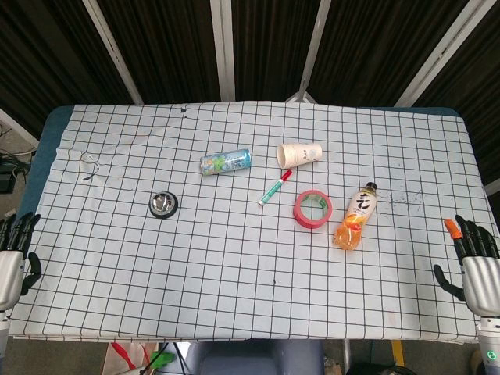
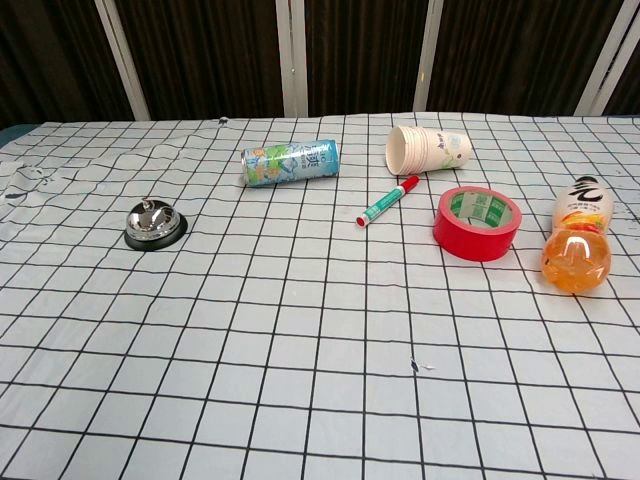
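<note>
— At the frame's lower corners, both hands idle: left hand [image 1: 14,254] and right hand [image 1: 475,262], fingers apart, holding nothing.

— So nothing's begun; the orange plastic juice bottle [image 1: 355,218] lies untouched, centre-right, nearest the right hand.

Left hand [image 1: 14,254] and right hand [image 1: 476,266], head view: black segmented fingers on pale grey-white palm housings. One finger of the right hand bears an orange tip. A small green mark shows below its wrist.

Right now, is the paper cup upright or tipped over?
Tipped over: the paper cup lies on its side on the checked cloth, mouth facing left.
</note>
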